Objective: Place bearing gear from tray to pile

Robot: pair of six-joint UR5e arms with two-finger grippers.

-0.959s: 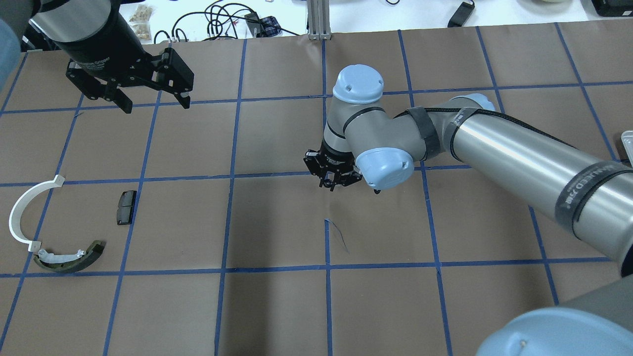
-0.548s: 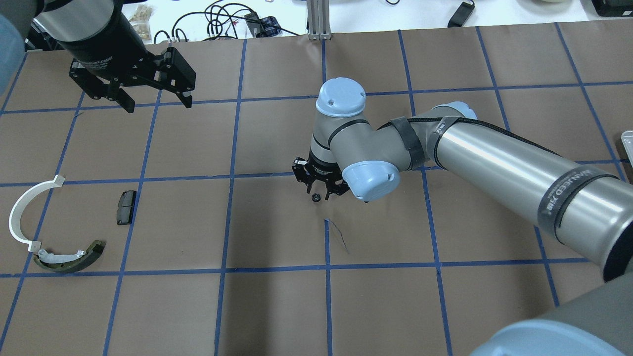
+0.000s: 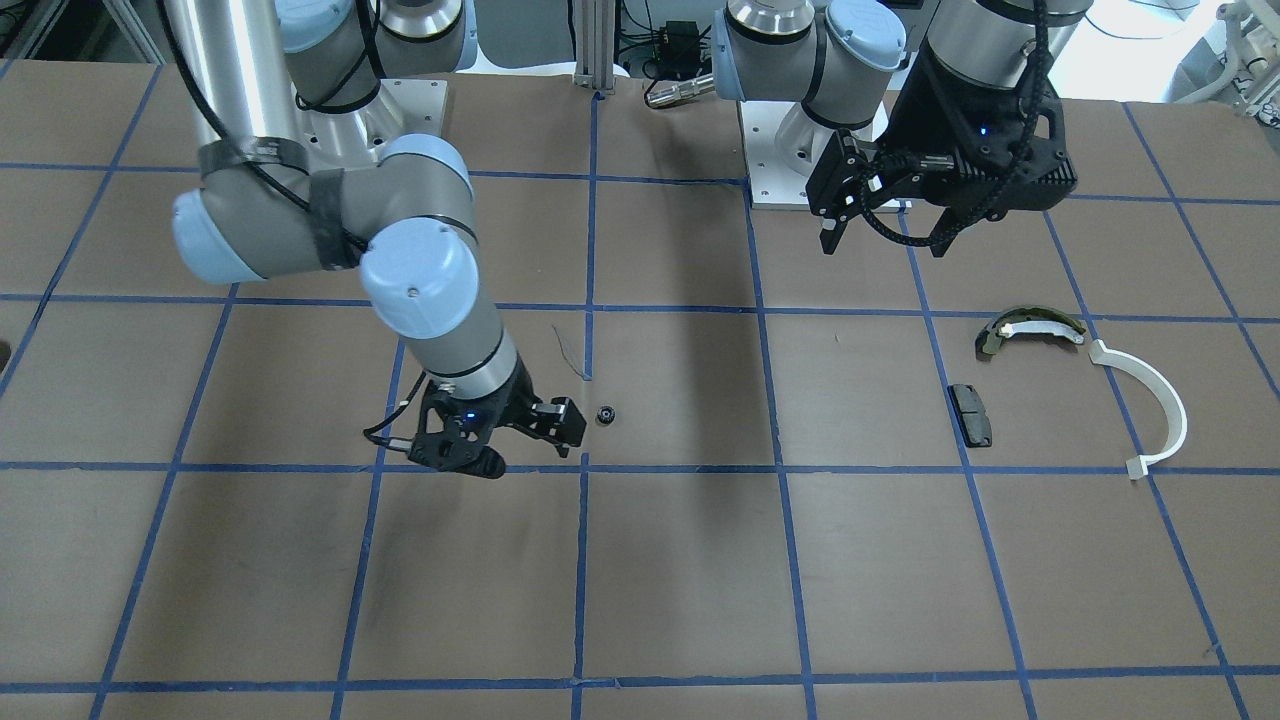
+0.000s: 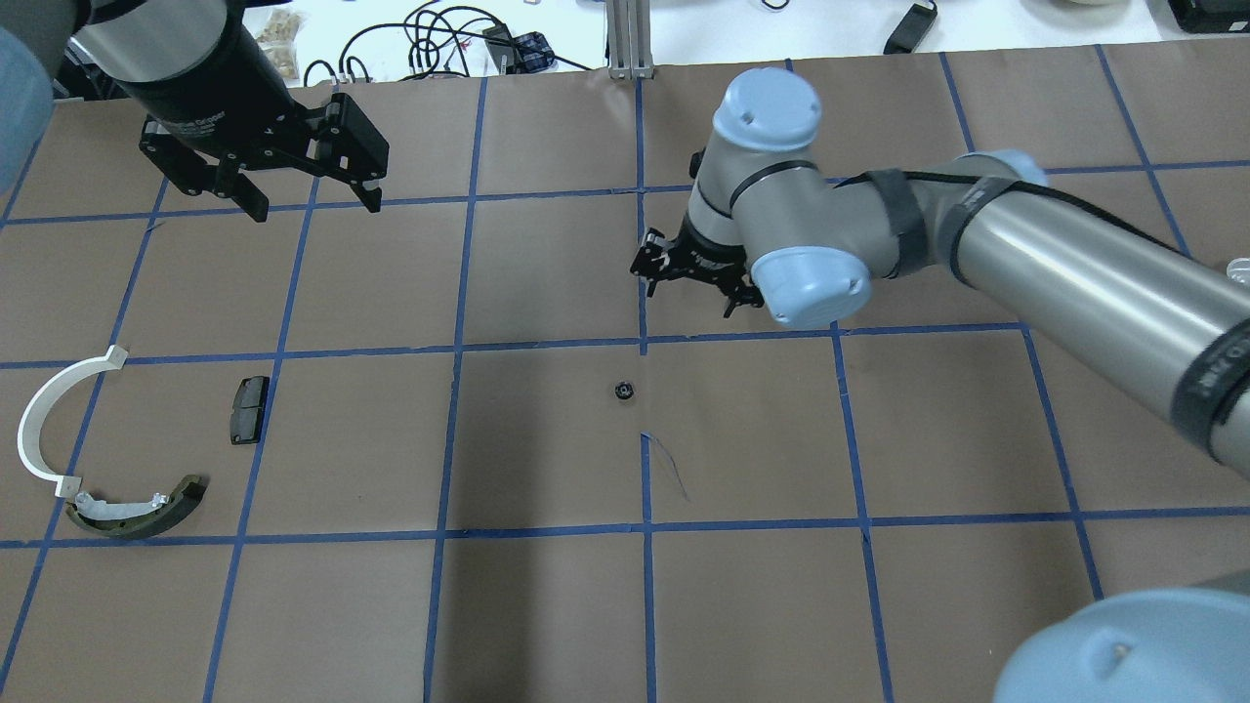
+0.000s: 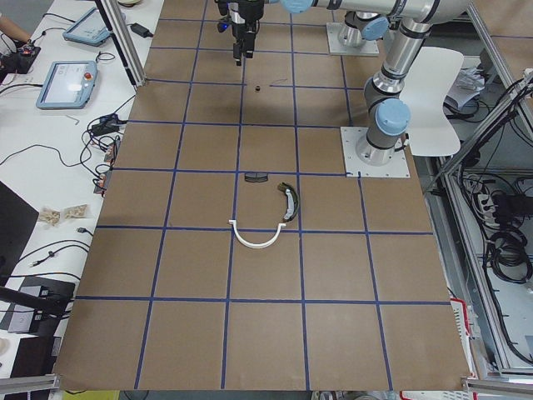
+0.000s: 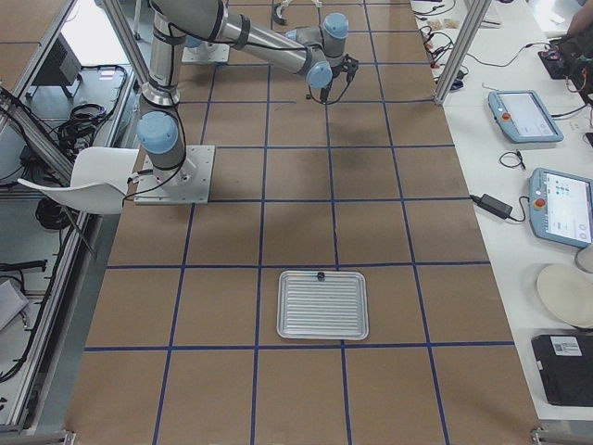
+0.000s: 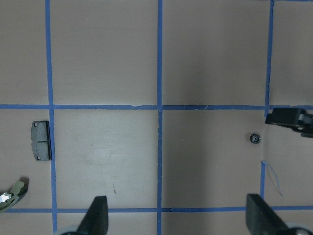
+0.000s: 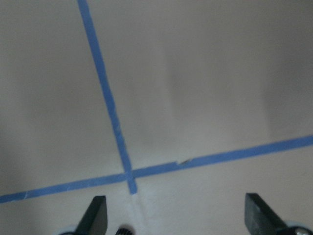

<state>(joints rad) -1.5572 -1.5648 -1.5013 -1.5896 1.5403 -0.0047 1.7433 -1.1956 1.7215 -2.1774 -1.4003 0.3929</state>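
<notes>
The bearing gear (image 4: 624, 391) is laid mid-counter, off the tray (image 6: 322, 304); the pile (image 4: 146, 517) by the left edge is not yet reached; right gripper (image 4: 690, 298) and left gripper (image 4: 317, 210) are held wide, empty.

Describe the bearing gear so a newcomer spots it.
On the brown blue-gridded table, look near the centre, close to the open right gripper. The bearing gear is a tiny black ring lying alone, far from the bigger parts of the pile.

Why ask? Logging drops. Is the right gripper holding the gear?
No, the bearing gear lies on the table, apart from the open right gripper.
</notes>
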